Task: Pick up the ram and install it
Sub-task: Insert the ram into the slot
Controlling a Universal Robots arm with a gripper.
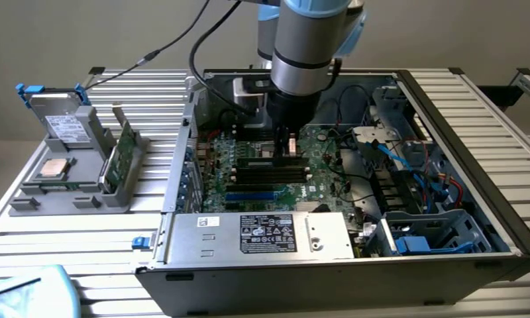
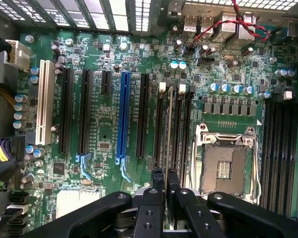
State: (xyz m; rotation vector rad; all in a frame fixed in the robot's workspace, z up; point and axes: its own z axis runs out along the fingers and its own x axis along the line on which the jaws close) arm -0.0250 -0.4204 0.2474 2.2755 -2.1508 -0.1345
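My gripper [image 1: 288, 151] reaches down into the open computer case [image 1: 503, 218], over the motherboard's [image 1: 247, 179] memory slots [image 1: 269, 173]. In the wrist view the gripper [image 2: 165, 174] is shut on the ram [image 2: 168, 129]. The ram shows edge-on as a thin upright strip. It stands in line with the black memory slots [image 2: 181, 129] beside the CPU socket [image 2: 223, 158]. Its lower edge is at or just above a slot, and I cannot tell whether it is seated.
A grey holder [image 1: 71, 185] outside the case on the exterior view's left carries a silver CPU chip [image 1: 55, 169], an upright green card [image 1: 116, 159] and a drive [image 1: 66, 122]. The power supply [image 1: 265, 235] covers the left of the case front. Cables [image 1: 407, 165] lie at the exterior view's right.
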